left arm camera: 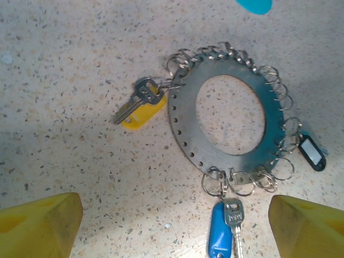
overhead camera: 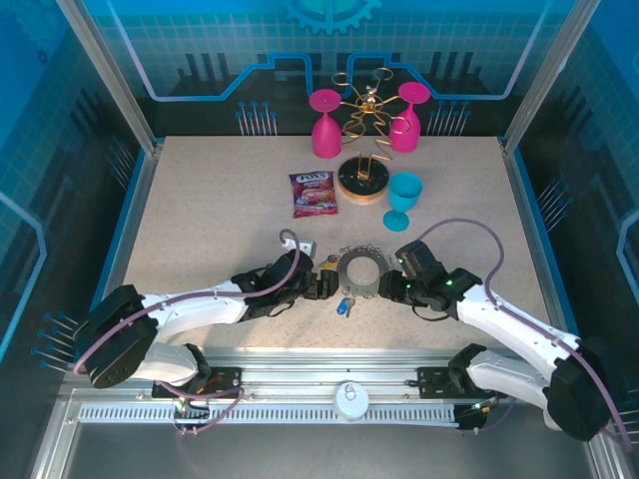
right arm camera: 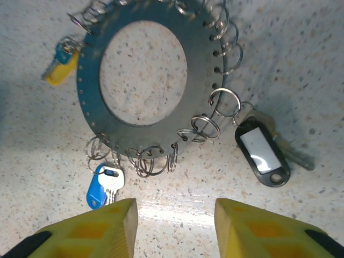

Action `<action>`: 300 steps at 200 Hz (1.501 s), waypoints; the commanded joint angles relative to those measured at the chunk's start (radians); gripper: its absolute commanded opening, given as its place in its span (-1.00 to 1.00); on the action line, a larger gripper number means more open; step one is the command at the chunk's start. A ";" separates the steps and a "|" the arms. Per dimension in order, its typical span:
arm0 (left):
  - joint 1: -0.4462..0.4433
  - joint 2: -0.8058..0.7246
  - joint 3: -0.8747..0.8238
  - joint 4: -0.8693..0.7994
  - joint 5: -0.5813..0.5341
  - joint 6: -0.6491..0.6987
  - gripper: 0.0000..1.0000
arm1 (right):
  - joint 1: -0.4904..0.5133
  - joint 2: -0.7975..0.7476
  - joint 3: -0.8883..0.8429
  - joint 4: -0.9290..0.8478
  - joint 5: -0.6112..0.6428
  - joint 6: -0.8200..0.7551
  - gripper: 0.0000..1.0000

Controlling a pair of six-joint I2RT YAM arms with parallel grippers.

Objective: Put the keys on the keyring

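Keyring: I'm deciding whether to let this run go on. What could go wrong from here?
The keyring lies flat on the table, so a hand may push it instead of gripping it, dragging the blue key along.
The loops by the black-tag key overlap; the right hand could snag the wrong one.
The left hand faces it closely across the ring; they might collide.

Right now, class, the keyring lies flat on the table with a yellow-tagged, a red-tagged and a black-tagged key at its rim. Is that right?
Not red: that tag is blue. The left wrist view shows the keyring flat on the table, with the yellow-tagged key, blue-tagged key and black-tagged key at its rim.
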 commanded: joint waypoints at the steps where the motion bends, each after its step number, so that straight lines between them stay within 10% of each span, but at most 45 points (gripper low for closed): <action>1: -0.004 0.022 0.027 0.007 -0.044 -0.085 0.79 | 0.030 0.056 -0.018 0.033 0.012 0.080 -0.27; 300: -0.007 -0.038 -0.026 0.008 -0.088 -0.122 0.77 | 0.071 0.281 -0.009 0.224 0.035 0.114 -0.97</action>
